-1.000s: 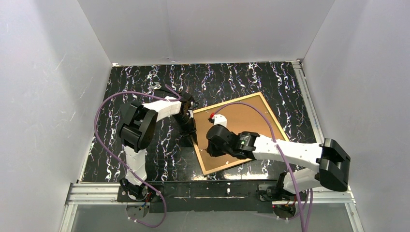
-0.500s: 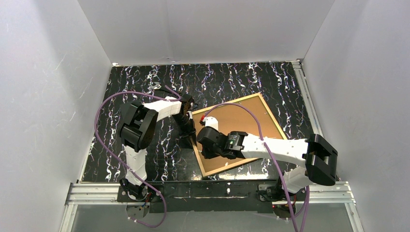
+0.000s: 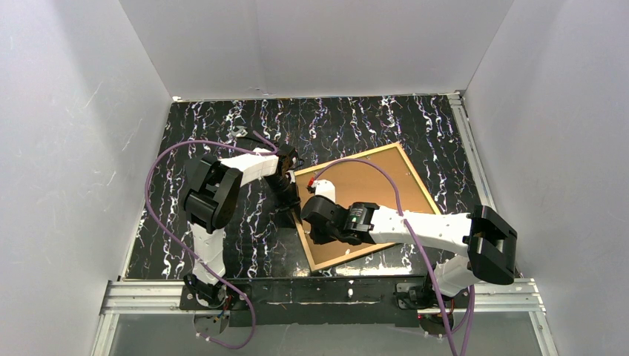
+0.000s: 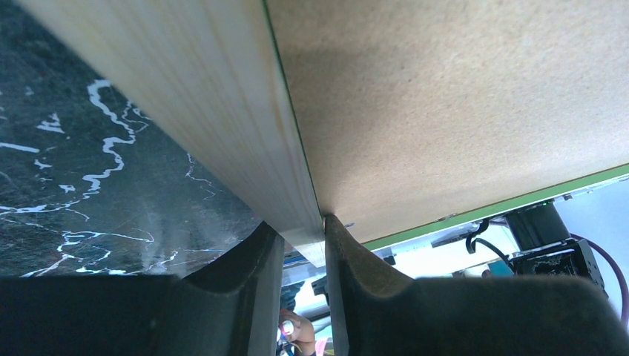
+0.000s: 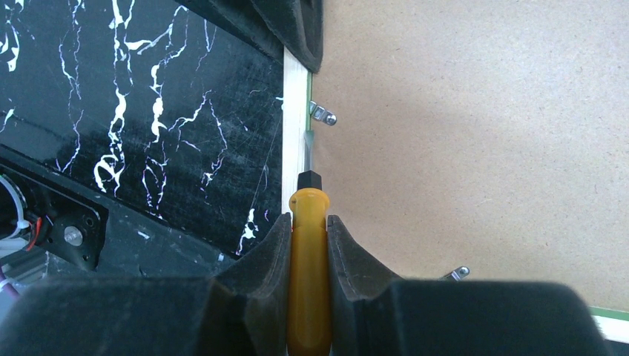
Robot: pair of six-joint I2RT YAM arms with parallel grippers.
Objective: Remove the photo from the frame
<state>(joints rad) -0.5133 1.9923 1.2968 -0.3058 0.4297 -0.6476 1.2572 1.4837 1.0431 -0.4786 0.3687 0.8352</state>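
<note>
The fingers (image 4: 261, 268) of the left gripper (image 4: 299, 226) are closed on the light wooden edge of the frame (image 4: 185, 96), one finger at each side of it. The fingers (image 5: 268, 252) of the right gripper (image 5: 308, 219) are pressed together on the yellow handle of a screwdriver (image 5: 308, 274). Its black neck and thin shaft go forward along the seam between the wooden edge and the brown backing board (image 5: 482, 133). The end of the shaft is just beside a small metal tab (image 5: 323, 114). If it touches the tab, I cannot tell. A second tab (image 5: 460, 272) sits on the board more to the near side.

In the top view the frame lies with its back upward on the black marbled table (image 3: 222, 245), to the right of the table's middle and turned at an angle. One corner of it is close to the near edge of the table, and another is near the right edge. The left gripper holds the frame's left side, closer to its far corner. The right gripper is over the same side, nearer to the near corner, and the two grippers are just beside one another.
</note>
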